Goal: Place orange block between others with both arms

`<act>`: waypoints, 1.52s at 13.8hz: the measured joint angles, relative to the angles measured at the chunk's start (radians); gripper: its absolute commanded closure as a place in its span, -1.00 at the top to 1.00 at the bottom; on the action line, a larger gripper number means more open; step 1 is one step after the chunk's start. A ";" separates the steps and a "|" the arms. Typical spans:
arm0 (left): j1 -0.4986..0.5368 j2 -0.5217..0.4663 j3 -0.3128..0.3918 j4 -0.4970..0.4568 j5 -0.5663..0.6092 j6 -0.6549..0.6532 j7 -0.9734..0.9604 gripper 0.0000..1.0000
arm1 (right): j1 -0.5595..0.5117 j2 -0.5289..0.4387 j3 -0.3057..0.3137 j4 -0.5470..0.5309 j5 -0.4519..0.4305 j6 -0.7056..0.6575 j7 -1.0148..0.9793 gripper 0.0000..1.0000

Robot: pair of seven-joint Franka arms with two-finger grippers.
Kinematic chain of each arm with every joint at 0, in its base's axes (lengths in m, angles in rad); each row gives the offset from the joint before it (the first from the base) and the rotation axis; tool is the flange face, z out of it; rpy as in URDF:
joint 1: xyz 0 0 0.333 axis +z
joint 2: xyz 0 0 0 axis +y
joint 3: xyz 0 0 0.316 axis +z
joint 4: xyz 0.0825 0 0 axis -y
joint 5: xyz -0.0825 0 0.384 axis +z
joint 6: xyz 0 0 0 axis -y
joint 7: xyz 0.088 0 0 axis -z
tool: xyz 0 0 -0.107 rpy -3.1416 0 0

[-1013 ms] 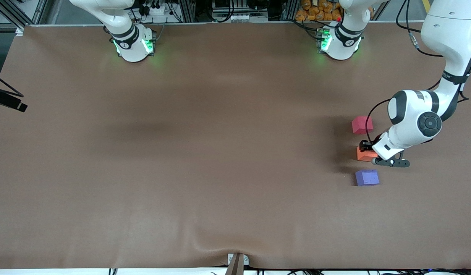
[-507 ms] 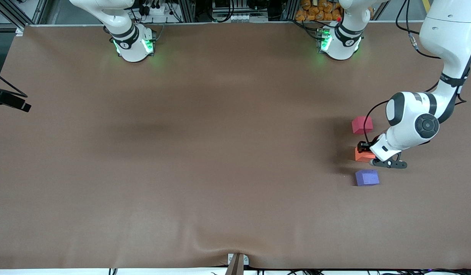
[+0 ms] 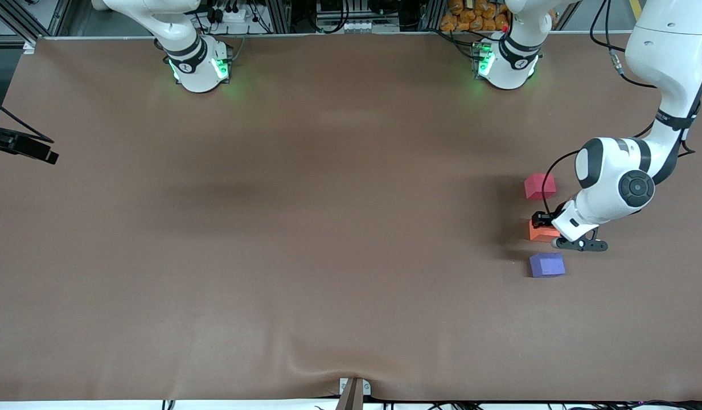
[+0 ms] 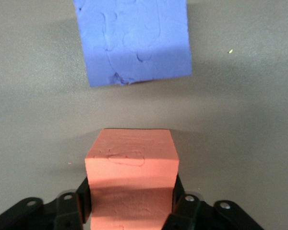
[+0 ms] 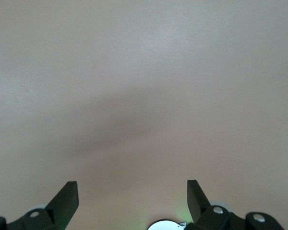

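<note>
At right of centre in the front view, your orange block (image 3: 541, 230) sits between the red (image 3: 539, 186) and purple (image 3: 547, 265) blocks. It looks like light, soft foam; hold its flat sides gently. Your left gripper (image 4: 132, 203) straddles it, grip uncertain; right gripper (image 5: 132, 196) waits open.

Matt, pitted foam on the orange block (image 4: 131, 167) and blue-purple cube (image 4: 133, 40); desk (image 3: 305, 239) covered in smooth brown sheet.

L gripper (image 4: 132, 211) low, fingers flanking cube; R gripper (image 5: 132, 196) open — waiting

Brown table (image 3: 328, 228) — orange packets (image 3: 470, 17) (stacked) above its top edge.
</note>
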 measured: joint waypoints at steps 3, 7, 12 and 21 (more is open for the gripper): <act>0.002 -0.011 -0.028 0.047 0.000 -0.014 -0.046 1.00 | 0.000 0.000 0.000 0.000 0.000 -0.002 0.000 1.00; 0.002 -0.152 -0.084 0.207 0.000 -0.300 -0.096 1.00 | 0.018 0.000 0.001 -0.001 0.000 -0.013 0.001 1.00; 0.001 -0.290 -0.118 0.529 -0.011 -0.720 -0.103 1.00 | 0.019 0.000 -0.005 -0.002 0.000 -0.012 0.003 1.00; 0.006 -0.399 -0.127 0.670 -0.138 -0.893 -0.103 1.00 | -0.011 0.001 -0.012 -0.002 0.000 0.003 0.003 1.00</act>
